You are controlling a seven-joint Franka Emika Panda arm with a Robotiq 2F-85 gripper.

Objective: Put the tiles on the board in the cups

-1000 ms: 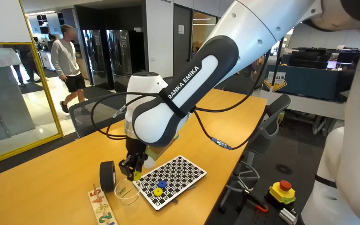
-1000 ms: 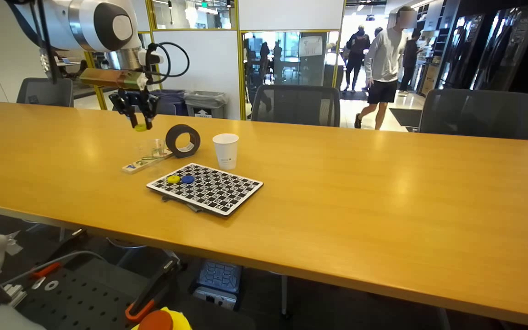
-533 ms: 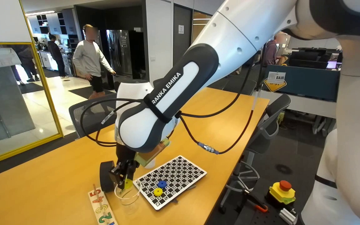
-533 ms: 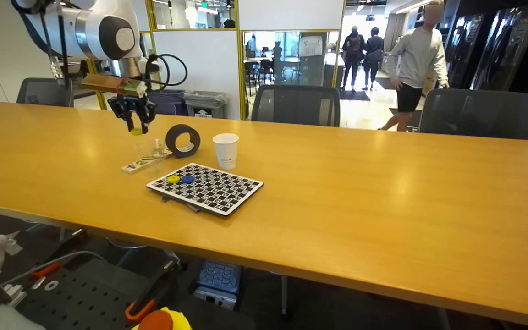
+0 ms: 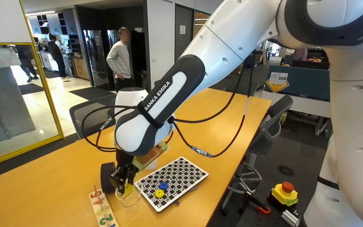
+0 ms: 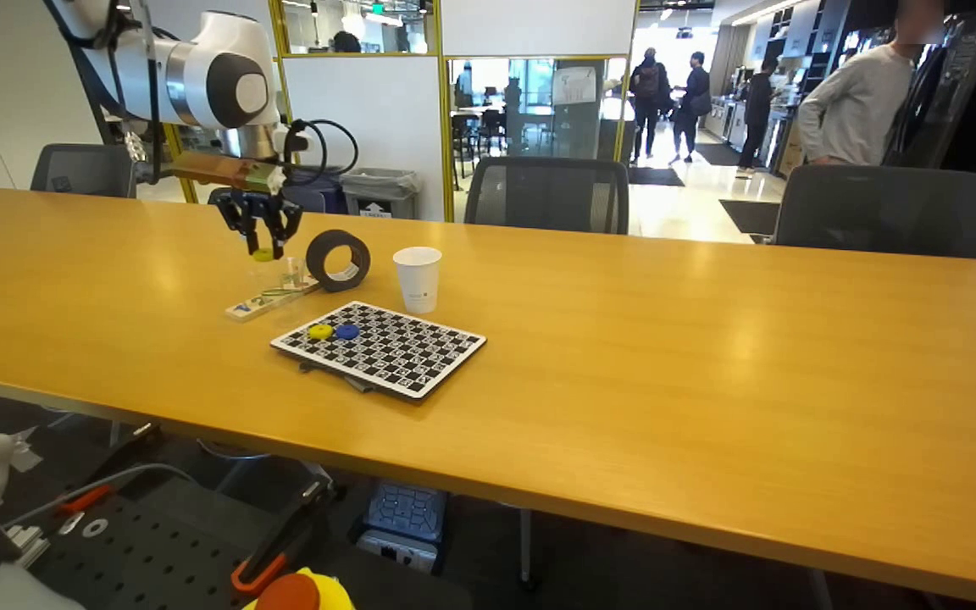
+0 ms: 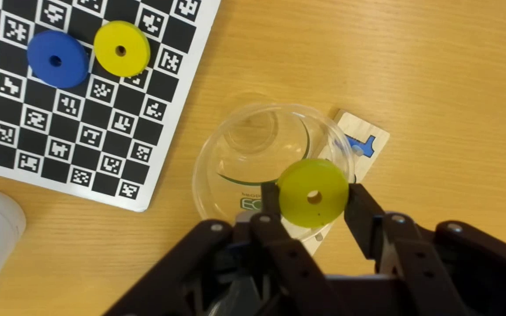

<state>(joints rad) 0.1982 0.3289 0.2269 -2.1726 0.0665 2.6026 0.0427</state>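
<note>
Gripper (image 7: 313, 194) was clamped down on a yellow tile (image 7: 310, 173), holding it flat between the jaws. That tile was right at the mouth of the clear cup (image 7: 231, 166), off toward one side of the rim; honestly couldn't tell if it had dipped below the rim or was a touch above. Clear cup stood upright, and looking down through it I got table wood plus a bit of the wooden number strip (image 5: 102, 208). Black tape roll (image 6: 315, 261) stood on its edge near the strip.

Next out was the checkered board (image 6: 407, 347), with a second yellow tile (image 7: 132, 39) and a blue tile (image 7: 66, 48) just beside each other, toward the end nearer the clear cup. So three tiles showed: two yellow, one blue. White cup (image 6: 418, 280) stood upright beside the board, couldn't see down into it. Two cups total.

All that was on one long, shiny wood-look table (image 6: 666, 407). Past it, in an exterior view, I counted three mesh chairs (image 6: 547, 199), plus a blue bin (image 6: 331, 199) and a grey bin (image 6: 379, 199). Way back were steel fridges (image 5: 94, 56) and a person in a light sweatshirt (image 5: 120, 60).
</note>
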